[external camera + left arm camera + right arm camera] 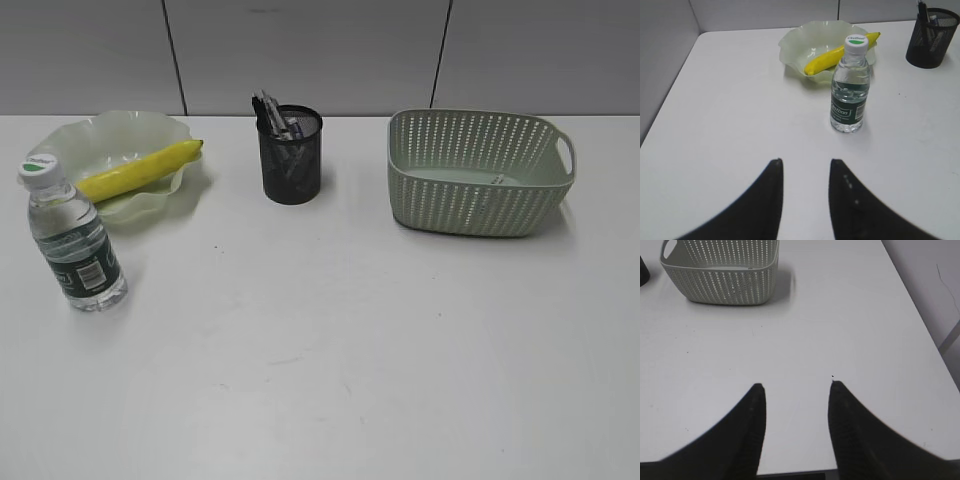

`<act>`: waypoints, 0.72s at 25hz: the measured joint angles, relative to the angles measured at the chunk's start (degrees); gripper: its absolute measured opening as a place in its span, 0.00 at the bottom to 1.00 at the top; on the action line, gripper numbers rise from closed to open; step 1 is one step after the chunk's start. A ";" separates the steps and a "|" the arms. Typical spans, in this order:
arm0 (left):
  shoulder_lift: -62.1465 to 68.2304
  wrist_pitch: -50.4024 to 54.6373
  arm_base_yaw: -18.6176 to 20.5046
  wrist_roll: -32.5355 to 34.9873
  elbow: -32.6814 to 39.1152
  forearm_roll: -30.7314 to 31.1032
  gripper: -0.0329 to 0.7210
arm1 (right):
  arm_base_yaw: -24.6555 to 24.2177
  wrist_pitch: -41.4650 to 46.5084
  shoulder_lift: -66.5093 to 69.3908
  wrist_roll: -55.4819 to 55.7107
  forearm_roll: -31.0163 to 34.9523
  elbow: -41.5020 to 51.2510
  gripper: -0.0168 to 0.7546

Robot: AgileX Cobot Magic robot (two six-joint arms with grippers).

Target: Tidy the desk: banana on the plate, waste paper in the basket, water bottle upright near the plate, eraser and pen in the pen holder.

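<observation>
Here the clear plastic water bottle (73,240) stands upright near the worktop's (350,330) left edge, while left gripper (805,167) and right gripper (795,390) hang released, grasping nothing.

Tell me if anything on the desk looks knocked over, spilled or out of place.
Nothing stands out. The water bottle stands upright by the plate, the banana lies on it, and both grippers are open and empty.

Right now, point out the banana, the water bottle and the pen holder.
banana (140,170): exterior view, middle of its yellow body.
water bottle (850,97): left wrist view, clear body just above the green label.
pen holder (291,160): exterior view, front of the black mesh wall.
</observation>
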 joint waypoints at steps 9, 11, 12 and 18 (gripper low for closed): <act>0.00 0.00 0.00 0.00 0.00 0.00 0.36 | 0.00 0.00 0.00 0.00 0.00 0.00 0.46; 0.00 0.00 0.00 0.00 0.00 0.00 0.36 | 0.00 0.00 0.00 0.00 0.00 0.00 0.46; 0.00 0.00 0.00 0.00 0.00 0.00 0.36 | 0.00 0.00 0.00 0.00 0.00 0.00 0.46; 0.00 0.00 0.00 0.00 0.00 0.00 0.36 | 0.00 0.00 0.00 -0.04 0.00 0.00 0.46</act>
